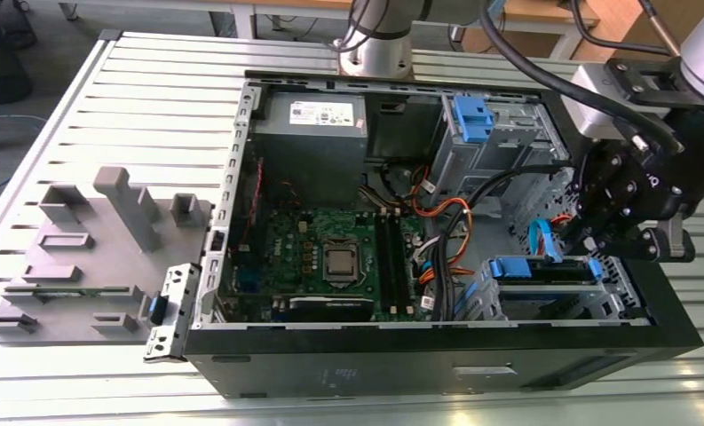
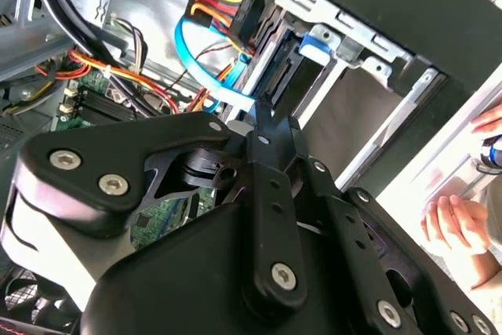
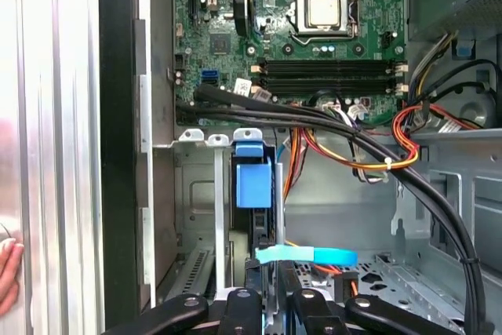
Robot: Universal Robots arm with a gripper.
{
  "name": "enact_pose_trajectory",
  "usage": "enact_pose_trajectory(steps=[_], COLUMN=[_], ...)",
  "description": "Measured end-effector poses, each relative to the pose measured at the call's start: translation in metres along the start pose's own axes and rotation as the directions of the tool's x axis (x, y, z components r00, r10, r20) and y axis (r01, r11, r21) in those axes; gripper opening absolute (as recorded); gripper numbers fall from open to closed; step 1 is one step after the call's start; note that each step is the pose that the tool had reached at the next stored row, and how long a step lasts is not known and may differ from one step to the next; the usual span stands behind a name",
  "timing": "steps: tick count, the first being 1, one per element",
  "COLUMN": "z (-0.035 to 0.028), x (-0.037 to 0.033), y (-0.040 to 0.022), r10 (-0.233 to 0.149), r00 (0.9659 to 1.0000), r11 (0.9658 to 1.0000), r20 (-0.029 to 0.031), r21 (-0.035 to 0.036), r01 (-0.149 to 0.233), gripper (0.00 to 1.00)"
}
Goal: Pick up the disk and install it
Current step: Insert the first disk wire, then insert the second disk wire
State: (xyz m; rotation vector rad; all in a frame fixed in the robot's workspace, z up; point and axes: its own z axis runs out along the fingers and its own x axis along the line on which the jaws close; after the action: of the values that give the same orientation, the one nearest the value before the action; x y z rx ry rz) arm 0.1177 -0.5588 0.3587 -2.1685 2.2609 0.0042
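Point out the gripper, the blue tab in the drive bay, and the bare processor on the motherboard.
gripper point(image 1: 621, 241), exterior view, between its black fingertips above the drive bay.
blue tab point(image 3: 252, 180), first wrist view, on its flat blue face.
processor point(image 3: 322, 12), first wrist view, on its metal lid.

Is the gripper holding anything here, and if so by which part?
It cannot be told: the gripper sits over the drive cage where the disk stands in its slot, but the contact itself is hidden.
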Motion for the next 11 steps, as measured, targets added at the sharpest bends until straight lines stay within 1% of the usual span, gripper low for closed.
enact_pose_trajectory(steps=[5, 6, 11], z=[0.0001, 0.0001, -0.0005], x=[-0.0004, -0.0005, -0.0005], y=[-0.0097, -0.0108, -0.0119], r10=[0.000, 0.000, 0.000], r00=[1.0000, 1.0000, 1.0000], r11=[1.0000, 1.0000, 1.0000], r20=[-0.0001, -0.0001, 0.0000], r21=[0.0000, -0.0001, 0.0000], r01=[0.000, 0.000, 0.000], gripper=[0.24, 0.24, 0.24])
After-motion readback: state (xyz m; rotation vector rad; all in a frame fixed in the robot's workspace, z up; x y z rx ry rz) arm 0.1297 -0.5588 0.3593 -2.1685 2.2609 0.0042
